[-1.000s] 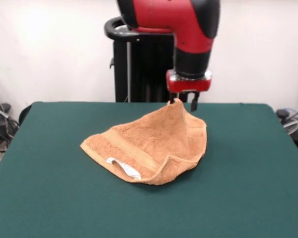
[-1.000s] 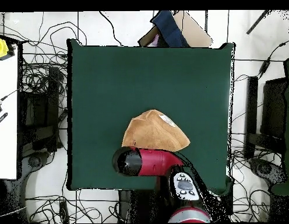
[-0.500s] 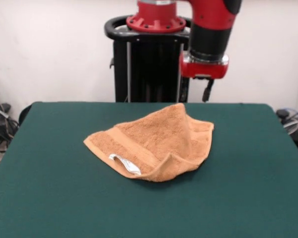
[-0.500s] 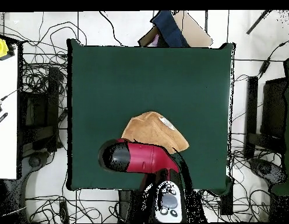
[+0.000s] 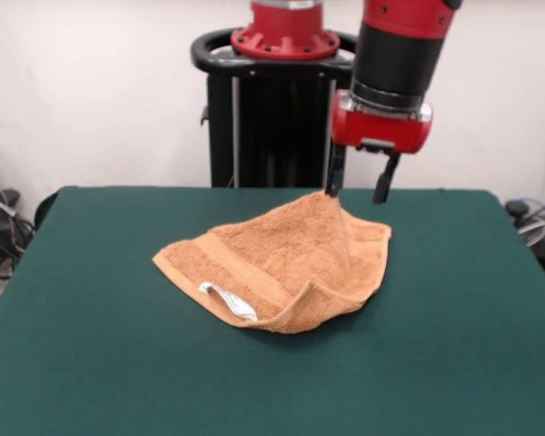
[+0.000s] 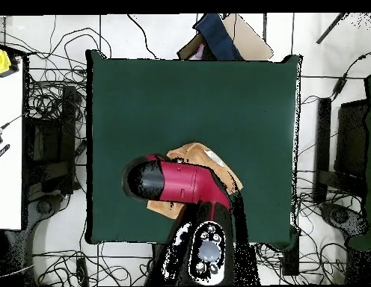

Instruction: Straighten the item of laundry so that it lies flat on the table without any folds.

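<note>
Orange-tan terry towel (image 5: pixel 282 263) lying crumpled near the middle of the dark green bench (image 5: pixel 91 363), folded over on itself with a raised peak at the far side and a curled lip along the near edge. Woven border band running diagonally across the near-left part; small white care tag (image 5: pixel 229 301) poking out just under that folded edge. Gripper (image 5: pixel 356 193) hanging from the red and black arm directly above the towel's far peak, fingers (image 5: pixel 332 182) spread apart and empty, one dark tip overlapping the cloth's highest point in the front view, the other clear of it, hanging over the towel's far right edge; cannot tell whether contact is actually made. From overhead, red arm housing (image 6: pixel 177 183) covering most of the towel (image 6: pixel 218 166), with only tan edges showing beyond it toward the upper right and lower left. Black pedestal (image 5: pixel 263 109) standing behind the bench's far edge, white wall behind. Tangle of cables (image 6: pixel 57 112) on the floor around the bench.
</note>
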